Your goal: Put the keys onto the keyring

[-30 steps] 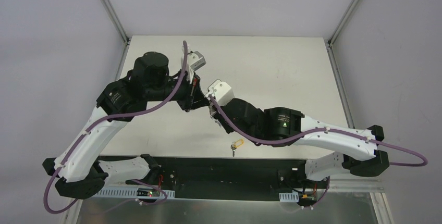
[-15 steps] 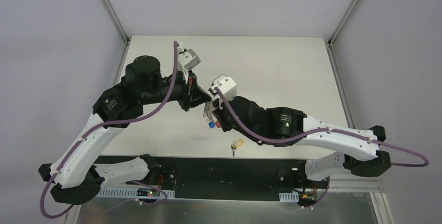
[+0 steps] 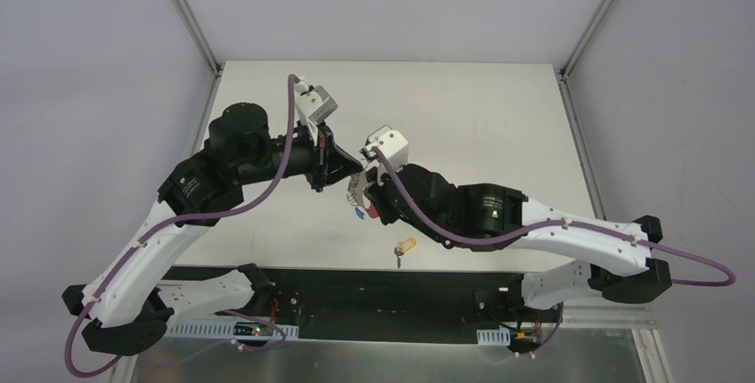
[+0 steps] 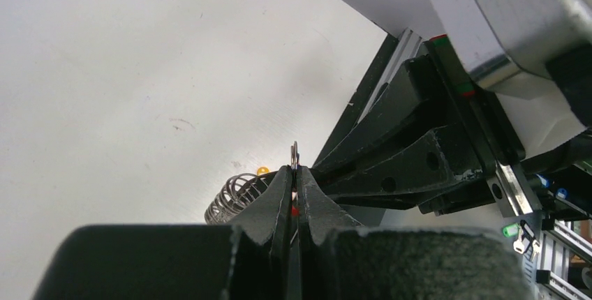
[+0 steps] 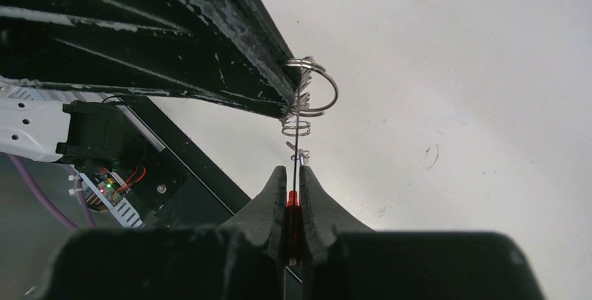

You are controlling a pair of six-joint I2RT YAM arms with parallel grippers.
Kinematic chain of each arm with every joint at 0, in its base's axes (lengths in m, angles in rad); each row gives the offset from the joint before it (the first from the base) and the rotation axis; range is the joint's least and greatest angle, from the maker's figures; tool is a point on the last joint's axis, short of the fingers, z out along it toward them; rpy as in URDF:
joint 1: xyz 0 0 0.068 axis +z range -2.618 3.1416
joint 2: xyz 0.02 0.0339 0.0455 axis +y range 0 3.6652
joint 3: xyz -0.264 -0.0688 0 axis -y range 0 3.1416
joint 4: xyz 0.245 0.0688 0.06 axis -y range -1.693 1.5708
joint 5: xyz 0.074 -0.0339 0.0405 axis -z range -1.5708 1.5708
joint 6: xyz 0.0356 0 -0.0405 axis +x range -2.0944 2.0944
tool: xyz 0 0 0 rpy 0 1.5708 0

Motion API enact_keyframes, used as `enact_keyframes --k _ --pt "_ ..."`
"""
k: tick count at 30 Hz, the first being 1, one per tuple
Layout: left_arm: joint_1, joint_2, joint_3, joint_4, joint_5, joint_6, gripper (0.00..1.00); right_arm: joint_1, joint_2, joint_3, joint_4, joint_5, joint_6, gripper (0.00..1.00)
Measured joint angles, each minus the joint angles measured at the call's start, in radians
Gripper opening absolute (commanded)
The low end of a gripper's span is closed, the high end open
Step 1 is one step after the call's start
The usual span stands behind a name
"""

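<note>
The keyring (image 3: 358,189) hangs in the air between my two grippers above the table's middle. My left gripper (image 3: 354,169) is shut on its silver ring (image 4: 294,155), seen edge-on between the fingertips. My right gripper (image 3: 369,198) is shut on its thin metal plate; the ring (image 5: 317,87) and chain show just beyond my fingertips. The small blue tag (image 3: 358,215) dangles below. The key (image 3: 405,248), with its yellow loop head, lies alone on the table near the front edge, apart from both grippers. A speck of yellow (image 4: 262,170) shows in the left wrist view.
The white table (image 3: 463,125) ends at a black front rail (image 3: 374,289) close to the key. Metal frame posts (image 3: 187,13) stand at the back corners. The arms' bases sit at the near edge.
Both arms have risen and shifted slightly, lifting the keyring a little higher between the grippers. The key has not moved.
</note>
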Motion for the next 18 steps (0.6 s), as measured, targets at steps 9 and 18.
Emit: enact_keyframes --k 9,18 --pt "-0.005 -0.095 -0.138 0.204 -0.002 -0.006 0.00 0.000 -0.041 -0.031 0.074 0.000 0.014 0.06" --pt "-0.006 -0.161 -0.248 0.406 -0.003 0.011 0.00 0.002 -0.060 -0.036 0.150 0.003 0.016 0.16"
